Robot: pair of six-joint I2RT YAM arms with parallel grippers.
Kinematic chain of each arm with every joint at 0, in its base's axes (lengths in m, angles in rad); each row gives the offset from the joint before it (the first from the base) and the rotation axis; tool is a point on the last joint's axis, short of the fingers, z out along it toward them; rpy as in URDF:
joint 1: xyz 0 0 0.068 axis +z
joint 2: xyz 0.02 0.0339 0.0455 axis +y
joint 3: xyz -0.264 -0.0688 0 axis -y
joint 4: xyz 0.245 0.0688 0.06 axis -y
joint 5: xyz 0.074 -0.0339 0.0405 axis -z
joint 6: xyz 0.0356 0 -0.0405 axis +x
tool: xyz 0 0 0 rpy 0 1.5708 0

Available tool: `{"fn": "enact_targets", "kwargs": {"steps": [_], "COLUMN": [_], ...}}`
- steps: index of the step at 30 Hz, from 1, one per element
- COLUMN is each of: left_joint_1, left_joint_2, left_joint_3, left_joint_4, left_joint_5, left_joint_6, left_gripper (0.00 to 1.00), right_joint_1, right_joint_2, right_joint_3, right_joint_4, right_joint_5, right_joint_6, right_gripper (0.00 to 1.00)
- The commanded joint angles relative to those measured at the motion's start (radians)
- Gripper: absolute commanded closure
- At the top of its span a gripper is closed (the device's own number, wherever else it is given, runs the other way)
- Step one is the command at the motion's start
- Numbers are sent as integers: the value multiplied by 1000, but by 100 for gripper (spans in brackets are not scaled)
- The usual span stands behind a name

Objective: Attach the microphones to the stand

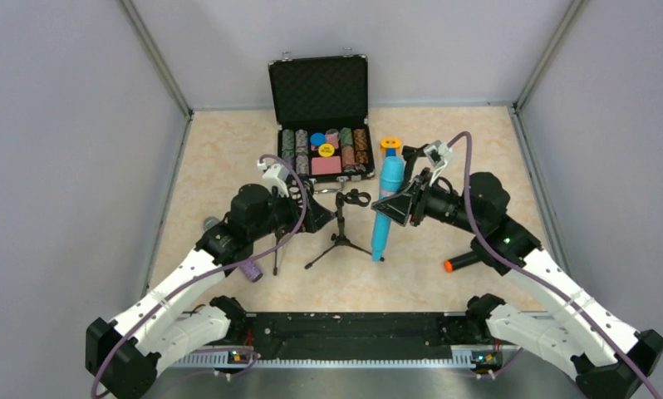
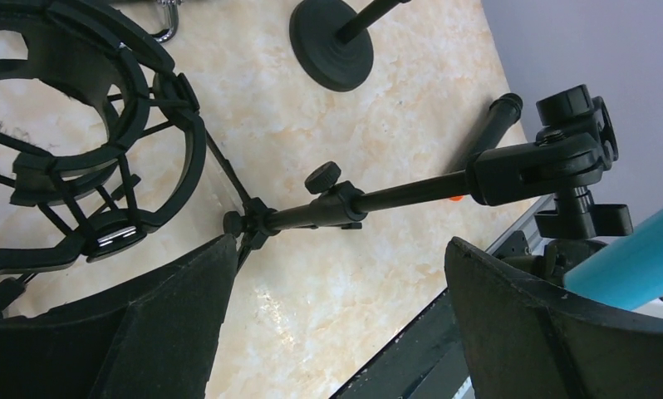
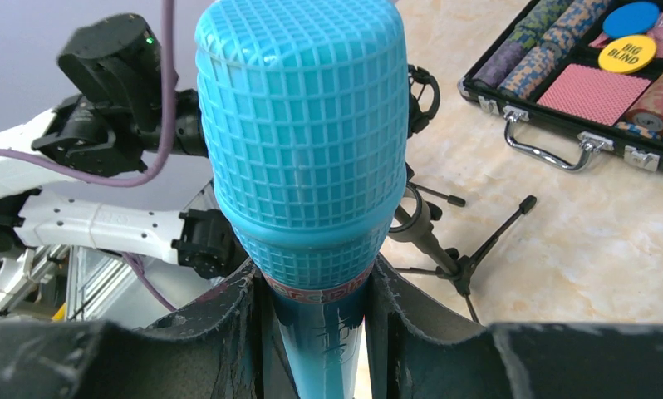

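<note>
The right gripper point(image 1: 399, 206) is clamping the all-cyan plastic stick microphone point(image 1: 386, 208) partway along its handle. Its jaws are standing narrowly apart, with the padded fingers point(image 3: 228, 332) pressing on either side of the barrel. The microphone is hanging just to the right of the small black tripod stand point(image 1: 342, 226), beside the stand's clip point(image 1: 355, 198) and apart from it.

Its long axis is running from far to near in the overhead view, leaning slightly. The wide gridded head is pointing toward the far side of the stand and up at the right wrist camera. The narrow tail is pointing down and toward the near side, ending close to the stand's right foot; whether it is touching the table cannot be told.

The left gripper point(image 1: 314, 214) is hovering just left of the stand, jaws spread fully and gripping nothing.

The black microphone with the orange end point(image 1: 463, 262) is lying flat well to the right of the stand, under the right arm, its orange end pointing toward the stand. The glittery purple microphone point(image 1: 251, 270) is lying left of the stand, mostly hidden beneath the left arm.

An open black case of poker chips point(image 1: 318, 91) is sitting beyond the stand.
</note>
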Motion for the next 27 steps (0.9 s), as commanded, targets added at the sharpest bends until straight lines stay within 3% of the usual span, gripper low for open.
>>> {"fn": "enact_targets", "kwargs": {"steps": [1, 5, 15, 27], "left_joint_1": [2, 1, 2, 1], "left_joint_2": [-35, -105, -165, -215], "left_joint_3": [19, -42, -118, -180], "left_joint_4": [72, 218, 373, 445], "left_joint_5": [-24, 20, 63, 43], "left_joint_6": [2, 29, 109, 62], "left_gripper": [1, 2, 2, 4], "right_joint_1": [4, 4, 3, 4], "right_joint_2": [54, 79, 51, 29], "right_joint_3": [-13, -15, -138, -177], "right_joint_4": [122, 227, 421, 462], "right_joint_5": [-72, -121, -108, -111], "right_joint_6": [-47, -84, -67, -11], "right_gripper": [100, 100, 100, 100]}}
